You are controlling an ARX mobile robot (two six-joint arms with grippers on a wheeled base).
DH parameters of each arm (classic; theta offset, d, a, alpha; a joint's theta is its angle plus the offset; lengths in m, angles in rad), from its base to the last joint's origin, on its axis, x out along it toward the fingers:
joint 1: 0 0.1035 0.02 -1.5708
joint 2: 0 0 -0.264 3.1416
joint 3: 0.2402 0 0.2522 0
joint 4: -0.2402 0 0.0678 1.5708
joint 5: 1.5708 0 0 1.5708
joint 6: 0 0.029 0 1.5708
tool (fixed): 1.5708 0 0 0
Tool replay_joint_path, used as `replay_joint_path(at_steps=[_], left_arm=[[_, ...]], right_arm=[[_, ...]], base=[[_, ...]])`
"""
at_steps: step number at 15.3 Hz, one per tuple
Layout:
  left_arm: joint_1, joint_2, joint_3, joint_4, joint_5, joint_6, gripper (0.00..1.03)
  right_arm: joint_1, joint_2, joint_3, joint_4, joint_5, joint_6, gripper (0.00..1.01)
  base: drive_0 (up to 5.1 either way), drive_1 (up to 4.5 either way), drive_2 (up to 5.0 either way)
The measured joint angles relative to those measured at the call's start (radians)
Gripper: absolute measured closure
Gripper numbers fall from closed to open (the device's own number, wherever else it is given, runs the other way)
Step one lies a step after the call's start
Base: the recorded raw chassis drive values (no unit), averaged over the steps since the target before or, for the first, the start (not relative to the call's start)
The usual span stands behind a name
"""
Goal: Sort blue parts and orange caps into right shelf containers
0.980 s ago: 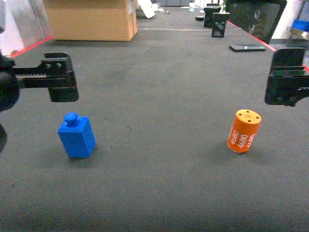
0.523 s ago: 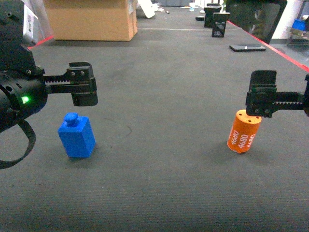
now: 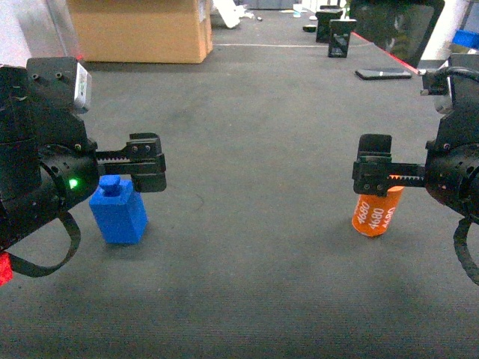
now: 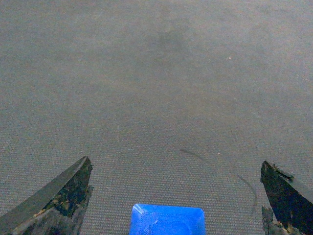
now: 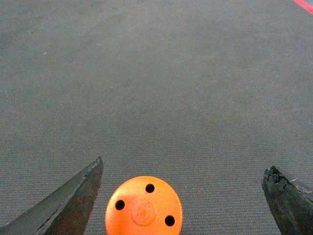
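Left claw point(image 3: 146, 173) hangs spread wide at the left of the head frame, gripping nothing, with the blue part point(image 3: 118, 210) standing on the dark grey surface point(image 3: 247, 247) directly beneath and slightly behind its tips; in the left wrist view the part's top point(image 4: 167, 221) shows at the bottom centre, squarely between the two dark fingers point(image 4: 54, 200) at the lower corners. At the right of the head frame the right claw point(image 3: 374, 173) is equally spread and empty, poised over the orange cap point(image 3: 376, 211), whose round top with three holes point(image 5: 144, 205) sits at the bottom centre of the right wrist view, closer to the left finger point(image 5: 68, 198) than to the right one. The step in hand looks like the approach to a double pick: both pieces are lined up but not yet gripped. The next move seems to call for each arm to come lower so the fingers bracket the piece, with the right claw perhaps shifting sideways to centre the cap, and then to clench. The blue crates meant to receive the pieces show only in part, at the upper right edge of the head frame, so the carry to them cannot be judged. A cardboard box point(image 3: 138, 30) sits at the upper left of the head frame, well apart from both pieces.
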Motion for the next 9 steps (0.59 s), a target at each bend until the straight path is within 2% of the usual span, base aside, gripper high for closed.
replay_joint_path(at_steps=[3, 8, 9], left_arm=[[0.019, 0.137, 0.055, -0.016, 0.024, -0.025, 0.05], [0.012, 0.187, 0.056, -0.064, 0.021, -0.026, 0.05], [0.011, 0.189, 0.056, -0.064, 0.016, -0.026, 0.05]], right_arm=[[0.023, 0.136, 0.086, -0.038, -0.046, 0.055, 0.03], [0.034, 0.165, 0.088, -0.080, -0.043, 0.065, 0.03], [0.034, 0.175, 0.088, -0.098, -0.045, 0.071, 0.09]], base=[[0.0, 0.00, 0.0], [0.0, 0.00, 0.0], [0.0, 0.00, 0.0]])
